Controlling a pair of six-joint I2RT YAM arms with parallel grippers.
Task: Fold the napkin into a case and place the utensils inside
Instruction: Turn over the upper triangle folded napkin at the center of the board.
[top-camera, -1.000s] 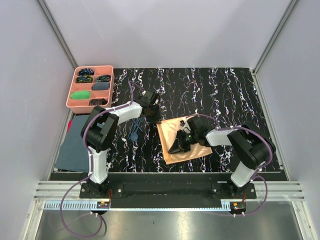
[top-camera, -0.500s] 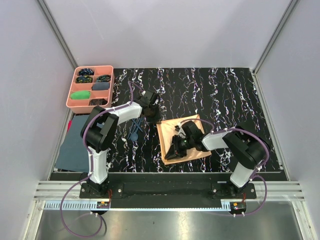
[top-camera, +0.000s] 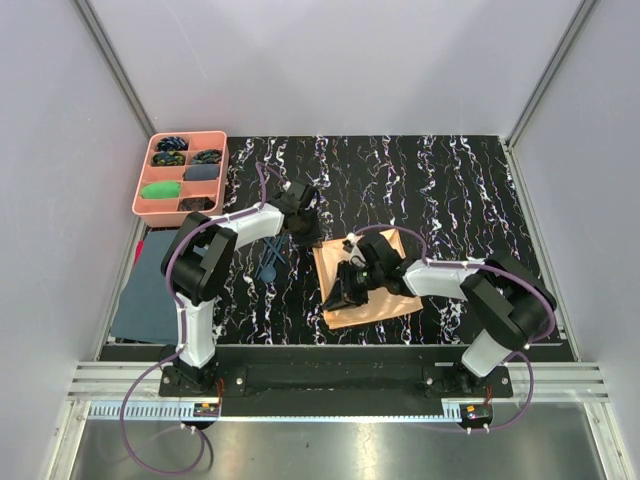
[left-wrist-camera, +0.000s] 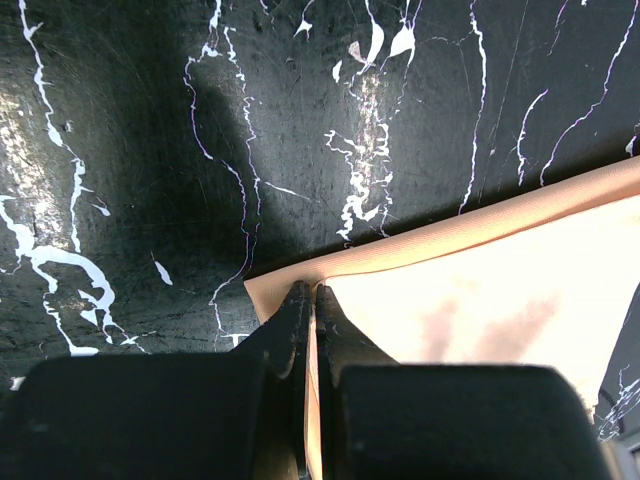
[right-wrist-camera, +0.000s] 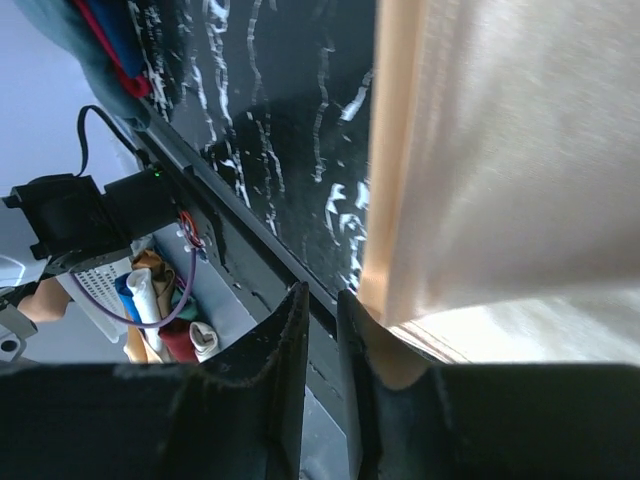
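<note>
Left gripper (top-camera: 306, 232): jaws closed tight, pinching the far-left corner of the napkin (top-camera: 375, 308) between the fingertips. Right gripper (top-camera: 333, 300): jaws a narrow slit apart, nothing visible in the gap; the napkin's near-left edge lies against the outer side of one finger (right-wrist-camera: 365, 350), and whether any fabric is caught deeper in cannot be told. Left arm: rises from its base at the near-left, elbow bent high, forearm stretched right and away to the napkin corner. Right arm: folded back on itself, forearm reaching left and low across the napkin, wrist tipped toward the near edge. Table (top-camera: 460, 180): black, white-veined top. Napkin: peach-orange, lying as a flat, roughly rectangular shape at centre near the front, slightly skewed, with a layered band along its far edge in the left wrist view. Dark blue-grey cloth (top-camera: 145, 290): flat, on the table's near-left side. Pink tray (top-camera: 224, 170): far-left corner, its compartments holding small coloured bundles, one of them green (top-camera: 160, 189). Utensils (top-camera: 270, 262): dark blue, on the table left of the napkin, apart from it, below the left forearm.
</note>
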